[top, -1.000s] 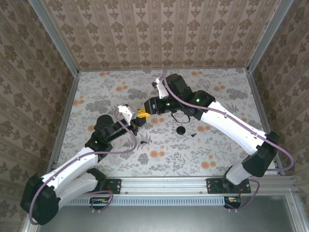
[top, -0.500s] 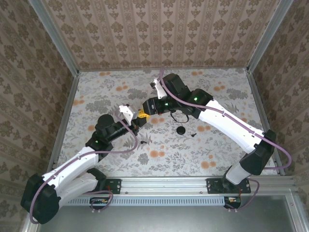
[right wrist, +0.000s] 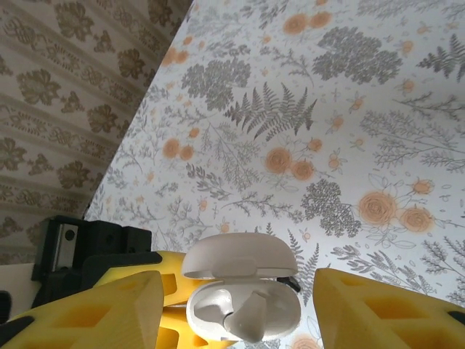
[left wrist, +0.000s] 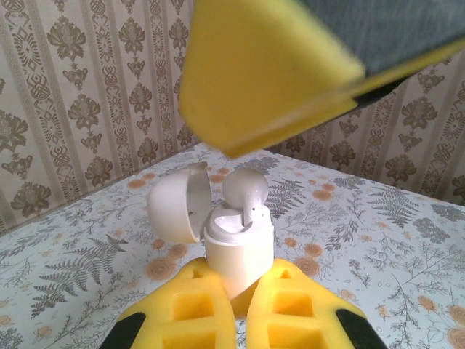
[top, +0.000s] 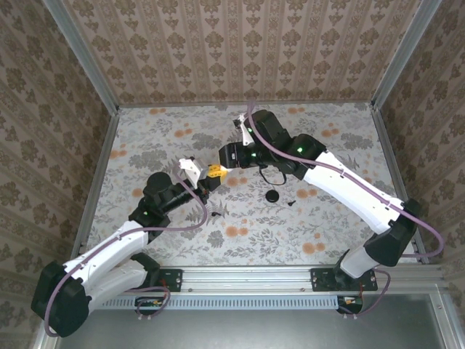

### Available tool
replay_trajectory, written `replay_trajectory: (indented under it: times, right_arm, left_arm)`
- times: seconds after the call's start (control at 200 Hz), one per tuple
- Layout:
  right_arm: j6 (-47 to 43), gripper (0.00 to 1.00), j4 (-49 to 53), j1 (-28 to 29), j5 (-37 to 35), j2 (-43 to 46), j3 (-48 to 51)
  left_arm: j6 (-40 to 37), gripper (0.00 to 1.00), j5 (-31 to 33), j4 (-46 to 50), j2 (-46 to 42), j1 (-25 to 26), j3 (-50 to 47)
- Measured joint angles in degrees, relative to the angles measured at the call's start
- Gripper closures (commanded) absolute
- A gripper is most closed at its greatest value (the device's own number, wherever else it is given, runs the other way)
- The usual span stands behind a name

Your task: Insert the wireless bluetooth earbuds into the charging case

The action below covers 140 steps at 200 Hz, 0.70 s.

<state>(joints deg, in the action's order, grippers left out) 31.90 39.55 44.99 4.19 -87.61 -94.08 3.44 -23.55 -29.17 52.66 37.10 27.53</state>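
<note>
One earbud [left wrist: 243, 190] sits half-seated at 12 o'clock atop charging case [left wrist: 234, 251], near centre of surface [top: 167, 131]. Left claw [left wrist: 238, 294] clamps the case base; right claw [right wrist: 243, 309] wide, straddling it. We judge the earbud light and slick: press its crown gently.

Top external: set high above and behind the left arm [top: 116, 247] and right arm [top: 349, 189], tilted down toward the far wall [top: 247, 51]; distant, taking in the whole table [top: 167, 138].
Left wrist: low and very near, looking almost level along the left gripper [left wrist: 240, 287] at the charging case [left wrist: 236, 243].
Right wrist: very near, looking steeply down past the right gripper [right wrist: 238, 291].
Shared: the 2 wrist views share the case, side-on and from above; the top view covers that same spot.
</note>
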Motion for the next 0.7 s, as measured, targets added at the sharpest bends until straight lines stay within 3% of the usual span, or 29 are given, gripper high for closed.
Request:
replay_trajectory:
  times: [0.225,0.7]
  right_arm:
    - [3.5,0.54,1.0,0.3,-2.3,3.0,0.2]
    - [7.8,0.61,2.8,2.1,-2.5,0.7,1.6]
  left_arm:
    - [0.0,1.00,1.0,0.0,0.0,0.0,0.0]
    - [-1.8,1.00,3.3,0.9,-0.7,0.9,0.0]
